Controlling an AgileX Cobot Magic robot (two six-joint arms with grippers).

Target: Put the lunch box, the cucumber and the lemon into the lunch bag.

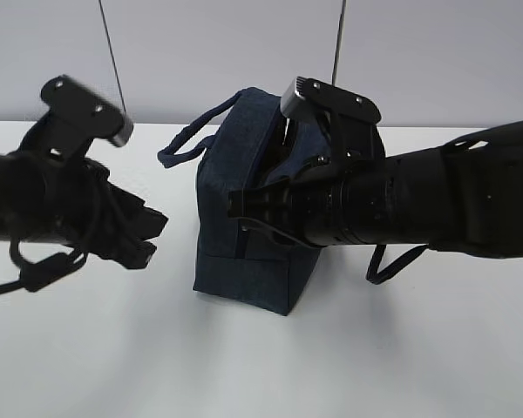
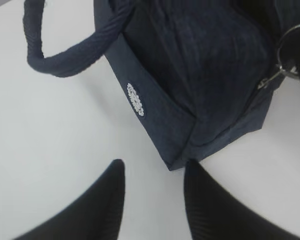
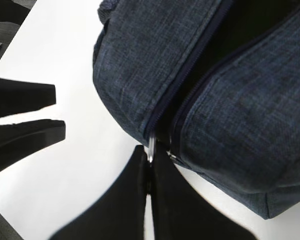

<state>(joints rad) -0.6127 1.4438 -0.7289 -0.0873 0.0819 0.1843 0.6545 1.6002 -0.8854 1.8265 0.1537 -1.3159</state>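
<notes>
Stands upright near the middle of the white counter [image 1: 87, 348]: the lunch bag [image 1: 244, 235], boxy, dark navy, woven like denim. Top zipper [image 3: 187, 80] partly undone, leaving a dark slit between the two fabric edges; inside too dark to tell any contents. Carries one ribbed loop handle [image 2: 65, 60], flopped toward the left, and a small round white logo [image 2: 135, 99] stitched on a side panel. Silver ring pull [image 2: 290, 52] hangs at one end of the zipper.

Right hand [image 3: 149, 172] pinched tight on the zipper pull [image 3: 151, 145] at the bag's end, black fingers [image 3: 125, 200] pressed together with only a sliver of metal showing between them. Left hand [image 2: 152, 192] partly open, holding nothing, its two curved, ribbed black fingertips [image 2: 107, 192] just beside the bag's bottom corner, apart from the fabric.

Lunch box, cucumber and lemon: not visible in any view.
</notes>
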